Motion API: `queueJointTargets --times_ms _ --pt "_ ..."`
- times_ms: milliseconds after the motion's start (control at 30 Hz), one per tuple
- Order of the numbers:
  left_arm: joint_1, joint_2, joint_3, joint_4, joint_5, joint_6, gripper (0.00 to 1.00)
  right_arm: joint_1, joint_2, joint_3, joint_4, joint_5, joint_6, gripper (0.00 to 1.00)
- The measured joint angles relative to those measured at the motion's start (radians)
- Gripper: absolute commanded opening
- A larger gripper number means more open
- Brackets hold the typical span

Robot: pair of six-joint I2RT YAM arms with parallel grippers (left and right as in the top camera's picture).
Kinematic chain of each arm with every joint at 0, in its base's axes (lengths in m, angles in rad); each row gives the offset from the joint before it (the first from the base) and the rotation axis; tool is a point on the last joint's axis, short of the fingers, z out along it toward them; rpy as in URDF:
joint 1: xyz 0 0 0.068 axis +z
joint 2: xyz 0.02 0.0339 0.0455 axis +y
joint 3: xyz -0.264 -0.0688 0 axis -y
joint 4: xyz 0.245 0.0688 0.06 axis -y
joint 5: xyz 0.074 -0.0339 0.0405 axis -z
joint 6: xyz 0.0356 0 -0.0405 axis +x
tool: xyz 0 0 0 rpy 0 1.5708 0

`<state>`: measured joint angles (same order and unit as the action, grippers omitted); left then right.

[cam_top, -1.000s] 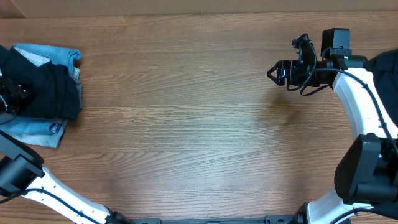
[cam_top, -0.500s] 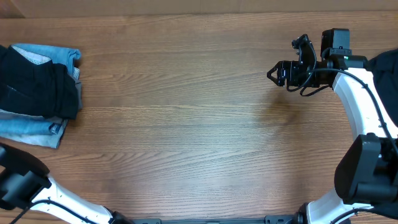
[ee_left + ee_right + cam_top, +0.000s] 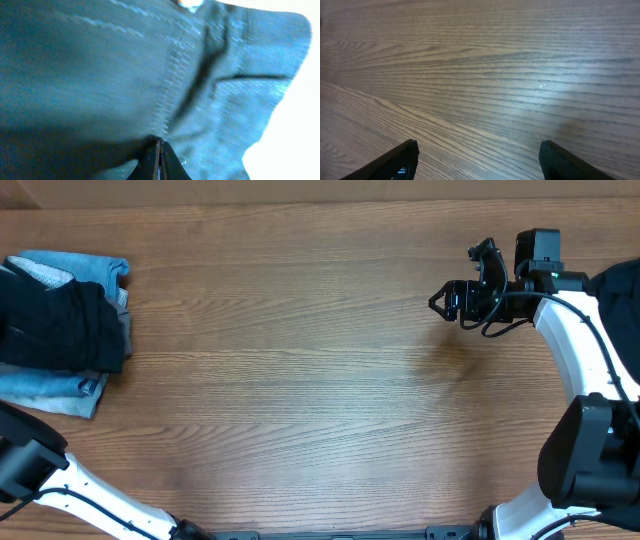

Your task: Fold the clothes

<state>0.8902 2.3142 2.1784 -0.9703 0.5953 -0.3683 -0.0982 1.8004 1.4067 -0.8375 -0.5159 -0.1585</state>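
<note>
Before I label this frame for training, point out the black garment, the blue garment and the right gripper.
black garment (image 3: 60, 330), overhead view, its middle
blue garment (image 3: 50, 391), overhead view, exposed lower edge
right gripper (image 3: 438, 300), overhead view, between its fingertips

A brown wooden table (image 3: 300, 380) is filling the view, its grain running side to side. A paler strip (image 3: 300, 190) is bordering its far edge. Soft light is glinting off the wood.

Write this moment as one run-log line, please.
left claw: shut, against clothes | right claw: open, over table | clothes: piled, left edge
</note>
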Motion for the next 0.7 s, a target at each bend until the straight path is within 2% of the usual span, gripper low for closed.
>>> queueJointTargets --times_ms 133,233,300,367,400,500,567,700 --pt "-0.078 -0.144 -0.006 -0.042 0.078 -0.019 0.04 0.000 0.000 -0.019 0.022 0.000 0.000 0.84" --pt "-0.259 -0.242 0.000 -0.135 0.052 -0.022 0.04 0.000 0.000 -0.022 0.023 0.000 0.000 0.84" --pt "-0.381 -0.221 0.000 -0.179 -0.006 -0.022 0.04 0.000 0.000 -0.031 0.023 0.004 0.000 0.84" --pt "-0.423 -0.182 0.000 -0.181 -0.037 -0.022 0.04 0.000 0.000 -0.045 0.026 0.019 0.001 0.85" --pt "-0.430 -0.167 -0.008 -0.134 -0.008 -0.008 0.04 0.000 0.000 -0.055 0.026 0.026 0.000 0.85" --pt "-0.420 -0.164 -0.013 -0.004 0.235 0.036 0.04 0.000 0.000 -0.056 0.026 0.030 0.000 0.85" --pt "-0.372 -0.165 -0.012 -0.056 0.342 0.050 0.04 0.000 0.000 -0.057 0.025 0.033 0.000 0.85" --pt "-0.205 -0.165 -0.011 -0.222 0.381 0.122 0.04 0.000 0.000 -0.058 0.025 0.034 0.000 0.88"
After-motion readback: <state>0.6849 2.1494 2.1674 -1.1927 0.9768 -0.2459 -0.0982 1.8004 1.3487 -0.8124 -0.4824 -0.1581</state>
